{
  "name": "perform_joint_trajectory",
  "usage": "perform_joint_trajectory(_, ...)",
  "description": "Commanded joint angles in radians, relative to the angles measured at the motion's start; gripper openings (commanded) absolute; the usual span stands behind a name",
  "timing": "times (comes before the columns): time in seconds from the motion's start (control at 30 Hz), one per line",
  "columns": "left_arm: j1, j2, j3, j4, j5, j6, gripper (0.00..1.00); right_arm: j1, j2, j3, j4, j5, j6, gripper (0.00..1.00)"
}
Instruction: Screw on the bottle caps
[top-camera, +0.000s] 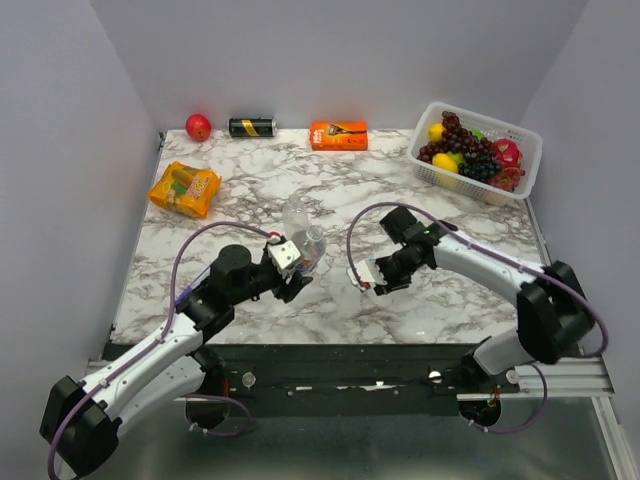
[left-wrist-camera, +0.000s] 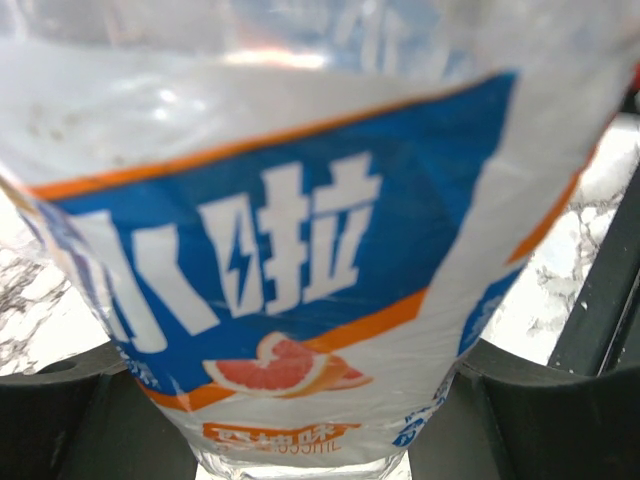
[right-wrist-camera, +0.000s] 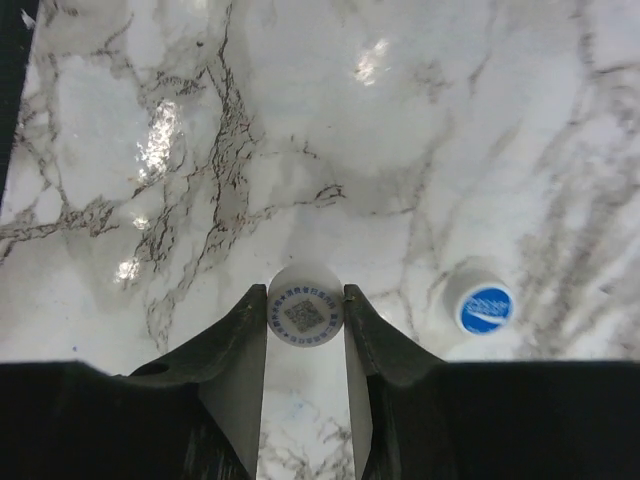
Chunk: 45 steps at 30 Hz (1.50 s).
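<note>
My left gripper (top-camera: 298, 264) is shut on a clear bottle (top-camera: 314, 244) with a blue, orange and white label. The bottle fills the left wrist view (left-wrist-camera: 300, 250), with my left gripper (left-wrist-camera: 320, 400) around its lower part. A second clear bottle (top-camera: 296, 212) stands just behind it. My right gripper (top-camera: 360, 280) is shut on the whitish cap (right-wrist-camera: 305, 315), which has a printed code on top and sits between the fingertips (right-wrist-camera: 250, 330). The bluish cap (right-wrist-camera: 485, 308) lies on the marble table (right-wrist-camera: 300, 120), to the right of my right gripper (right-wrist-camera: 305, 305).
A white basket (top-camera: 528, 150) of fruit stands at the back right. An orange box (top-camera: 338, 135), a black-and-yellow can (top-camera: 252, 127) and a red apple (top-camera: 198, 127) line the back edge. An orange snack packet (top-camera: 185, 189) lies at the left.
</note>
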<state>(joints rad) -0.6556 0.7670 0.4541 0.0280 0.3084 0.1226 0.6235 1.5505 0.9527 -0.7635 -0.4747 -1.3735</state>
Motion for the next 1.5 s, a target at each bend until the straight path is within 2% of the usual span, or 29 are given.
perform_joint_trajectory(0.0,0.004,0.024,-0.06,0.081,0.167,0.089,0.0,0.008,-0.222,0.104,-0.138,-0.074,0.105,0.25)
perform_joint_trajectory(0.07,0.002,0.054,-0.078,0.095,0.216,0.165,0.0,0.008,-0.303,0.199,-0.175,-0.129,0.171,0.24)
perform_joint_trajectory(0.2,-0.002,0.146,-0.059,0.078,0.302,0.302,0.0,0.024,-0.383,0.336,-0.243,-0.174,0.192,0.24)
perform_joint_trajectory(0.4,-0.004,0.261,0.032,0.023,0.386,0.414,0.0,0.103,-0.31,0.561,-0.312,-0.163,0.133,0.24)
perform_joint_trajectory(0.5,-0.004,0.29,0.07,0.012,0.396,0.422,0.0,0.149,-0.27,0.609,-0.348,-0.156,0.087,0.24)
perform_joint_trajectory(0.8,-0.01,0.288,0.101,-0.019,0.399,0.44,0.0,0.2,-0.247,0.607,-0.404,-0.154,-0.029,0.24)
perform_joint_trajectory(1.23,-0.01,0.322,0.147,0.003,0.383,0.442,0.0,0.259,-0.21,0.604,-0.359,-0.153,-0.004,0.25)
perform_joint_trajectory(1.47,-0.01,0.256,0.098,0.059,0.39,0.468,0.0,0.26,-0.202,0.597,-0.319,-0.13,0.06,0.25)
